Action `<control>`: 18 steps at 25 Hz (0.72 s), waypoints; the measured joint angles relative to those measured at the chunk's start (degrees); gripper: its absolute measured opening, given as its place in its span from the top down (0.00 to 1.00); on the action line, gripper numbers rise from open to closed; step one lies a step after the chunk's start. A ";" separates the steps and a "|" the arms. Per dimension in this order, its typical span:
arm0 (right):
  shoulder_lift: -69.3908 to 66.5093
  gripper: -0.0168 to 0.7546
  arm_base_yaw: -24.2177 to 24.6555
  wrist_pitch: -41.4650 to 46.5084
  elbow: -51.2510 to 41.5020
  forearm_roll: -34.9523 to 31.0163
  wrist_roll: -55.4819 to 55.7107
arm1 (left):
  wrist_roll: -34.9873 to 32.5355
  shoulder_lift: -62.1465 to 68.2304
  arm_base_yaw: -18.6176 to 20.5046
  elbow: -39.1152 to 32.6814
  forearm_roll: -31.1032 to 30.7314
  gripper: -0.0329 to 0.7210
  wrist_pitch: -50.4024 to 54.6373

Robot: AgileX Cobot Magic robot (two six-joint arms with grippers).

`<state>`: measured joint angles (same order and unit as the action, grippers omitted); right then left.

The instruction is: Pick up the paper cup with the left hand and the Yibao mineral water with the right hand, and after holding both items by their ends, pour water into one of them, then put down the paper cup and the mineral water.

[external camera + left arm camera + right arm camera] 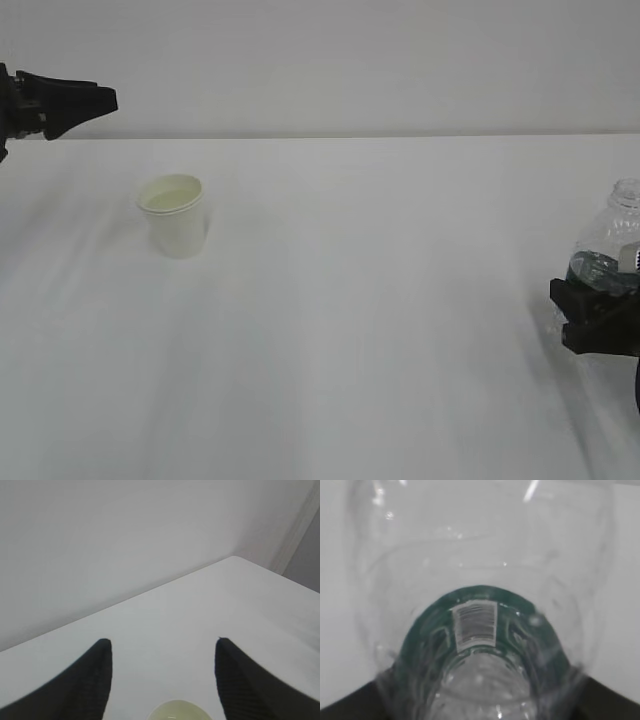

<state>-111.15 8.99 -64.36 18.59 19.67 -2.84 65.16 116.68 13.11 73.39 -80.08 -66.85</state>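
One cup [174, 214] stands upright on the table [380, 330], left of centre, liquid inside. One capless bottle [608, 262] stands at the right edge, the right claw [598, 322] closed around it. The left claw [162, 680] hangs spread and empty above the cup.

Plain white matte worktop [380, 330] fills most of ext. view, w/ soft grey shading across it and faint creases near the front. Behind it a pale grey-white blank wall [350, 60], meeting the worktop along a straight horizontal line. In left wrist view the worktop's far corner shows, rounded, w/ a light vertical wall strip [300, 527] at upper right and darker grey area beyond it.
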 joint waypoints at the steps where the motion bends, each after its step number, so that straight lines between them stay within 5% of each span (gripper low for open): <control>1: 0.00 0.43 0.00 0.00 0.10 0.00 -0.11 | 0.00 0.00 0.00 0.00 0.00 0.34 0.00; 18: -5.88 0.43 0.00 -0.24 7.78 0.00 2.49 | -0.11 0.00 0.00 0.00 -0.26 0.34 0.00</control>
<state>-117.03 8.99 -64.61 26.37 19.67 -0.35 65.05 116.68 13.11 73.39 -80.34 -66.85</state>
